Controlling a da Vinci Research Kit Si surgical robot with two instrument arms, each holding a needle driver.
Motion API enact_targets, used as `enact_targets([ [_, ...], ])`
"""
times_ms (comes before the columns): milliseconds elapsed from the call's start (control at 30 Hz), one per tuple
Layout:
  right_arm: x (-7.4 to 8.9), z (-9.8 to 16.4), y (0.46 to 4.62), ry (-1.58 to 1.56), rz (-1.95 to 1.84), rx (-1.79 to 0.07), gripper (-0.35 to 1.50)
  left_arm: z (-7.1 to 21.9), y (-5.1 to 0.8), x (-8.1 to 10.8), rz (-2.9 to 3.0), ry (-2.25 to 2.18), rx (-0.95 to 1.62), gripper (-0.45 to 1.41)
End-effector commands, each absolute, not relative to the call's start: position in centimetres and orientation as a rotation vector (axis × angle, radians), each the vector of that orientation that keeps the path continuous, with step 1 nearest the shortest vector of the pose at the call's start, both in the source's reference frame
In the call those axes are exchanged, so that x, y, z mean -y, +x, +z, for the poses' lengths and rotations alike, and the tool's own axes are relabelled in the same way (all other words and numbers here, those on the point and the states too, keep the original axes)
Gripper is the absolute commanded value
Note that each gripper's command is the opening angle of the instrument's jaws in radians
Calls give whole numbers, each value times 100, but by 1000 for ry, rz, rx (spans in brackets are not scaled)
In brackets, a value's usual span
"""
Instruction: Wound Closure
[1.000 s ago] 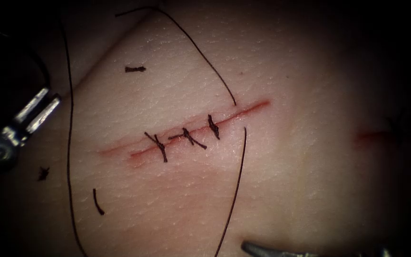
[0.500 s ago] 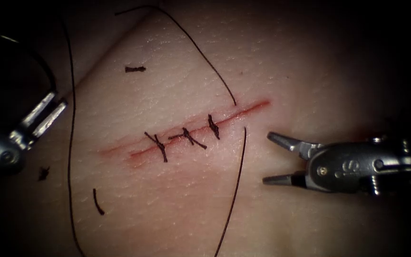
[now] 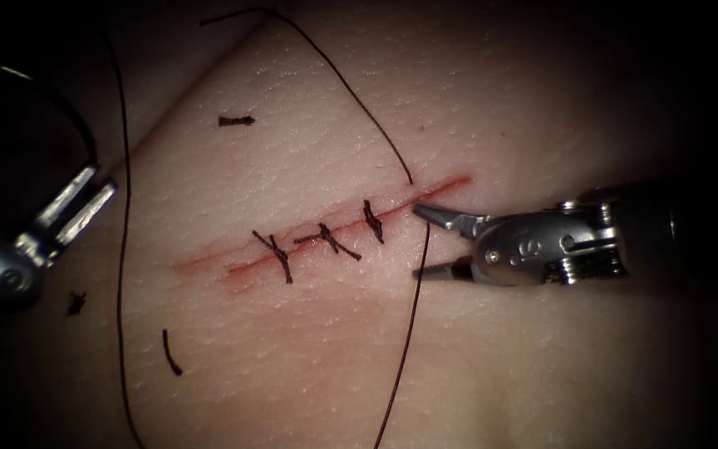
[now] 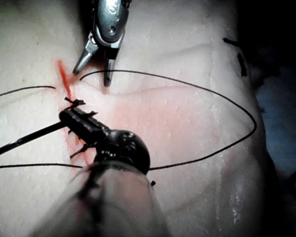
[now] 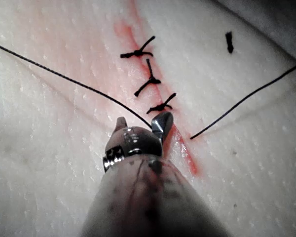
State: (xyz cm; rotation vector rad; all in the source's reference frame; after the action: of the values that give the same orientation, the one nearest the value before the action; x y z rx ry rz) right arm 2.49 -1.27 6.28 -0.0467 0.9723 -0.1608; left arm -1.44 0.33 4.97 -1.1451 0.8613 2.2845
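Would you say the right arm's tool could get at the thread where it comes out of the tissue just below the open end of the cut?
Probably yes. The right tool has open jaws on either side of the thread beside the cut, with the thread between them. The left tool sits far left, off the tissue, holding the needle.

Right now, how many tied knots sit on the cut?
3, in a row along the cut: the left knot, the middle knot, and the right knot, nearest the right tool. None seems hidden.

Overhead endoscope, two close wrist cameras, shared cut (image 3: 351,224)
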Motion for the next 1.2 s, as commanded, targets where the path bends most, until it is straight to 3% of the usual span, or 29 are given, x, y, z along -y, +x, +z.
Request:
enact_targets([
  [33,132,638,255,-48,-163,-971,123,502,-150,-27,2285,-1145,-858,-45],
  [167,131,641,257,-45,-167,-969,108,502,-150,-27,2285,-1145,-858,-45],
  [200,131,641,256,-37,-172,-966,72,501,-150,-27,2285,-1145,-858,-45],
  [233,132,641,255,-17,-184,-956,-13,501,-150,-26,2286,-1144,-859,-45],
  [267,132,641,254,-17,-184,-956,-35,500,-150,-26,2286,-1143,-859,-45],
  [1200,208,575,243,39,-264,-1003,-35,499,-153,-26,2285,-1139,-860,-45],
])
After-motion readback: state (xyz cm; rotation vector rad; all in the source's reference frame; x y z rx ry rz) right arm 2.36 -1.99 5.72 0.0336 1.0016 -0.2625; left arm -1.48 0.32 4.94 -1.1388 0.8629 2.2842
